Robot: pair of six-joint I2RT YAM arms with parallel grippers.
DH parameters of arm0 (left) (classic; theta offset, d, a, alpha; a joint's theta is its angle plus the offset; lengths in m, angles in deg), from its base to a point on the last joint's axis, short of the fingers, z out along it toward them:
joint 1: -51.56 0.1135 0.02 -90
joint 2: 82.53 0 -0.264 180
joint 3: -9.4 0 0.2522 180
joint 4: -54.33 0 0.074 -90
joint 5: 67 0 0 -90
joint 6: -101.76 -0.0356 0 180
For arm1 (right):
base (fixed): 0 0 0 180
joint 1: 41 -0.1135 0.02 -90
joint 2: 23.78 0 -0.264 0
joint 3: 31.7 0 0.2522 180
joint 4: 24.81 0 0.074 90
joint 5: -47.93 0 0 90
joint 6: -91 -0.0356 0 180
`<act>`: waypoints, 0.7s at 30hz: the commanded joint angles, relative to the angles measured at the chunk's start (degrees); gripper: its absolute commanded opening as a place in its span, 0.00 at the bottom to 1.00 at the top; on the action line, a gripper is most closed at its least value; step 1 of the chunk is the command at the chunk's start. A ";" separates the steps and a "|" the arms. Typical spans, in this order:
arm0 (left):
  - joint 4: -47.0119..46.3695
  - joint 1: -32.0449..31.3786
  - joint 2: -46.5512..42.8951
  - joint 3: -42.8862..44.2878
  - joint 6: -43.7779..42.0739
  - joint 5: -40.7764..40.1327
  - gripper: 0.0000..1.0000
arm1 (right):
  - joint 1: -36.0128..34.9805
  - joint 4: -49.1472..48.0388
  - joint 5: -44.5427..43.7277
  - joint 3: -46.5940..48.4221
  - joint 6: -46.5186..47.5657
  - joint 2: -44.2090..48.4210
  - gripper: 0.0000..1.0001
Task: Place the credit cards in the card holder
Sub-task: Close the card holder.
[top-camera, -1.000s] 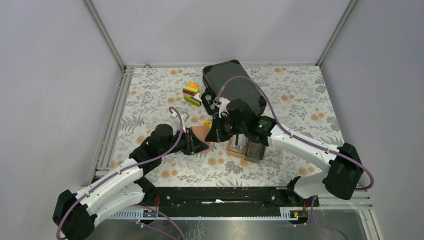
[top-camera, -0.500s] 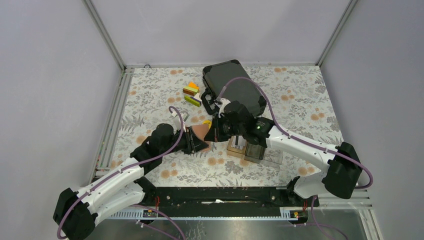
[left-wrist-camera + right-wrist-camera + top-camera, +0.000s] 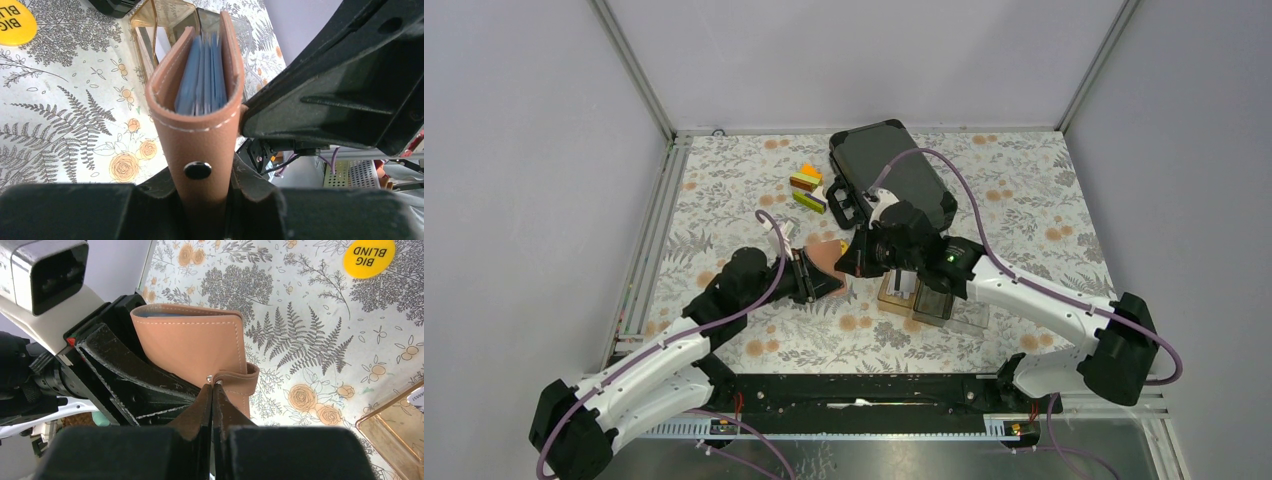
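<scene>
**Top view:** The left claw (image 3: pixel 816 278) and right claw (image 3: pixel 852 262) meet over the floral-patterned bench (image 3: pixel 724 200). The salmon-pink card holder (image 3: pixel 829 262) sits between them, just beside a clear compartment tray (image 3: pixel 936 302) and on the near side of a black hard case (image 3: pixel 894 180).

**Left wrist view:** The left claw, only narrowly open, clamps the card holder by its lower end. The leather covers are nearly shut around the blue-grey pockets (image 3: pixel 202 75), and a dark snap stud (image 3: pixel 197 170) faces the camera. A yellow disc (image 3: pixel 12 20) at the corner shows "BIG" (the rest is cut off).

**Right wrist view:** The right claw, fingers pressed fully together, pinches the holder's snap strap (image 3: pixel 242 381) at its tip. Here the disc reads "BIG BLIND".
</scene>
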 commanded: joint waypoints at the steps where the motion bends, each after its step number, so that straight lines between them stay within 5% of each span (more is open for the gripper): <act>1: -6.81 -1.09 -2.00 0.35 0.94 2.55 0.00 | -0.03 -3.63 -4.84 -1.07 -0.72 1.63 0.00; 21: -5.13 -1.01 -1.77 0.51 2.68 -0.38 0.00 | -0.12 -2.86 1.37 -1.41 3.17 1.18 0.00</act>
